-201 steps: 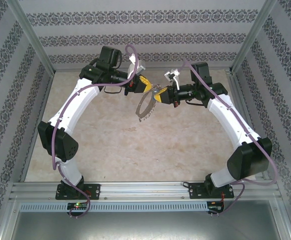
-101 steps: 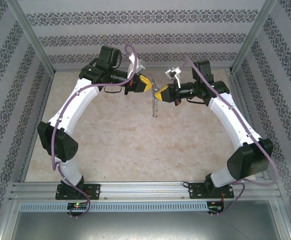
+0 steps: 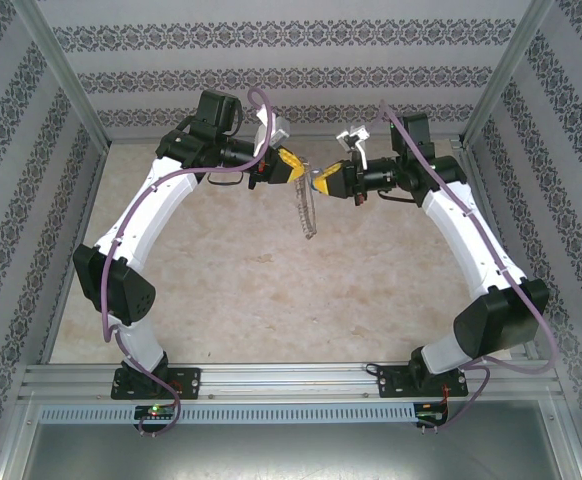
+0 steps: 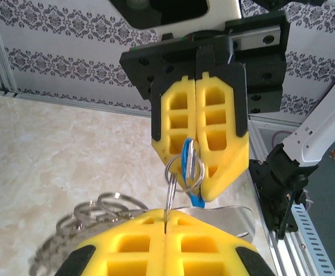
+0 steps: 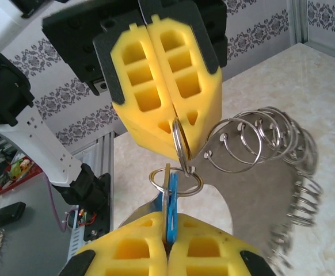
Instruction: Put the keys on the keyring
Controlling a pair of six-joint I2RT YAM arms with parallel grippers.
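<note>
My left gripper (image 3: 293,170) and right gripper (image 3: 321,183) meet tip to tip above the far middle of the table. In the right wrist view, my right gripper (image 5: 168,230) is shut on the blue-headed key (image 5: 171,210), whose small split ring (image 5: 176,181) stands above the fingers. Opposite it, the left gripper (image 5: 176,135) is shut on one ring of the keyring (image 5: 254,207), a silvery piece fringed with several rings. That ring crosses the key's split ring. The keyring (image 3: 308,212) hangs edge-on below the grippers. In the left wrist view, my left gripper (image 4: 166,221) pinches the thin ring under the key (image 4: 186,161).
The marble-look tabletop (image 3: 271,290) lies well below the hanging keyring. Patterned walls with metal corner posts (image 3: 66,80) close in the back and sides. An aluminium rail (image 3: 291,378) carries both arm bases at the near edge.
The hanging keyring has turned from face-on to edge-on under the grippers. My right wrist has rolled and lifted slightly toward the back right. The left arm has hardly moved.
</note>
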